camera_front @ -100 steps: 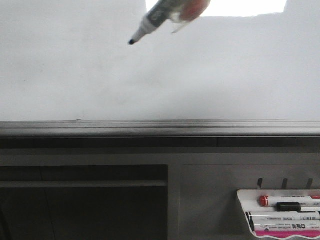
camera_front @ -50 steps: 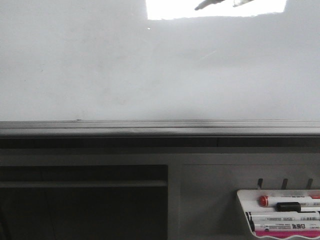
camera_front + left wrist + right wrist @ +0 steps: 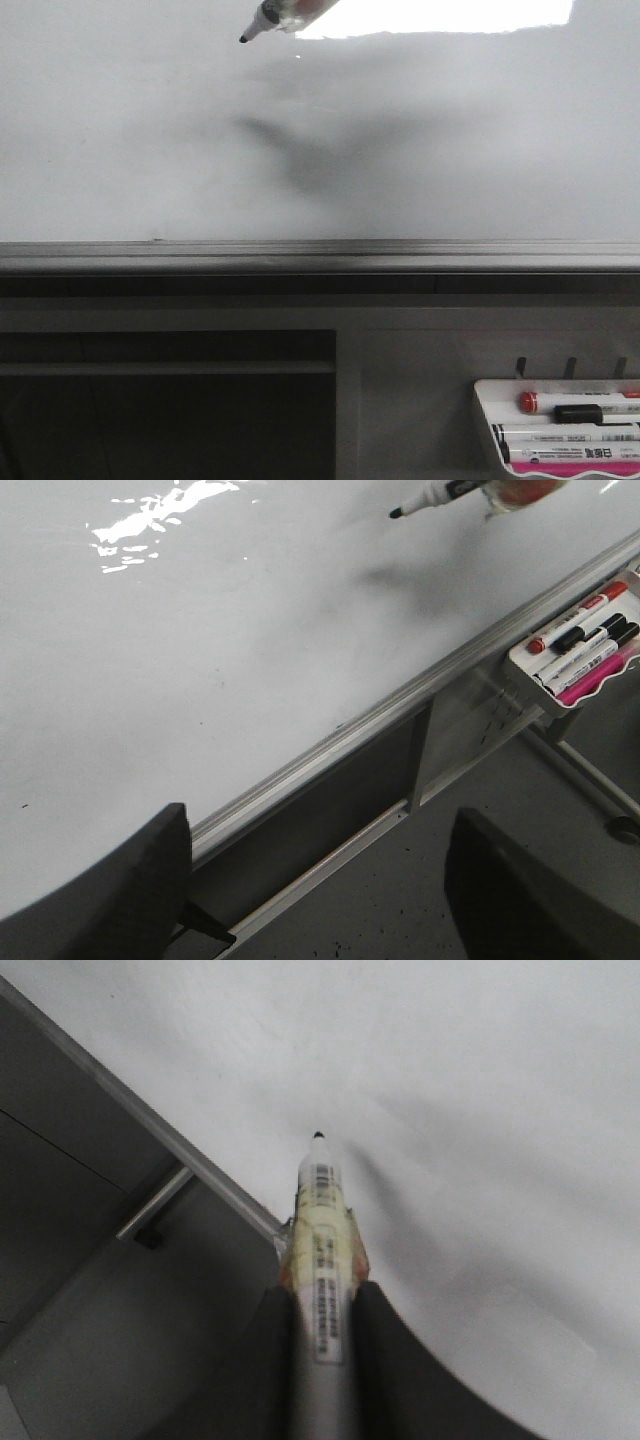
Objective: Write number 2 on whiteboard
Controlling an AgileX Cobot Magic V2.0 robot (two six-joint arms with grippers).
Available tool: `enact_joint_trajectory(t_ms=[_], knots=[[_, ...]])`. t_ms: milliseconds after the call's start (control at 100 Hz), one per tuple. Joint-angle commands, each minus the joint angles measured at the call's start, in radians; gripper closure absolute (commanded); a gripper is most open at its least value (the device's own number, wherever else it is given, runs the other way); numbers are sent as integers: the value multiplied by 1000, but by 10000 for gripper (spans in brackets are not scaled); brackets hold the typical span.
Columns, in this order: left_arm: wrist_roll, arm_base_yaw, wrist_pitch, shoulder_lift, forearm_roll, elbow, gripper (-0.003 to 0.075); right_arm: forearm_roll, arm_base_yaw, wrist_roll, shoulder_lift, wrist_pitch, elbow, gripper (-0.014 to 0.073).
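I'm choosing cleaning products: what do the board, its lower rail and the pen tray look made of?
The whiteboard looks glossy and coated, mirroring a bright light. Its rail looks like brushed grey metal. The tray appears to be smooth white plastic.

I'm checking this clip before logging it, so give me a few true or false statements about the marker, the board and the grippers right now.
1. The right gripper holds a marker. True.
2. A number 2 is already drawn on the whiteboard. False: no digit shows on the board.
3. The left gripper is shut on a pen. False: its fingers stand apart, holding nothing.
4. The marker tray holds several markers, one with a red cap. True.
5. The held marker's cap is on. False: its dark tip is bare.
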Motion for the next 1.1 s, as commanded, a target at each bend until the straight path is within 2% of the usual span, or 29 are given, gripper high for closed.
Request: enact_joint_trajectory(t_ms=[0,240,430,490,590,710,920,1090], knots=[[-11,3,-79,-1,-9,-29,227,7,-3,1,25,-8,-110,651],[-11,3,-85,-1,-9,-29,227,-72,-33,12,157,73,-249,651],[-11,3,-85,-1,-1,-29,227,-64,-103,19,136,225,-238,651],[-11,3,-87,-1,-1,-29,227,-45,-90,17,138,203,-194,651],[-11,3,-87,-1,-1,-29,227,-36,-31,13,159,86,-136,651],[-11,3,-87,-1,0,-29,227,-36,10,13,200,25,-142,651],[-11,3,-84,-1,26,-29,227,-100,-55,27,183,146,-143,651],[-11,3,-93,-1,38,-29,227,-84,-92,17,125,134,-72,651]])
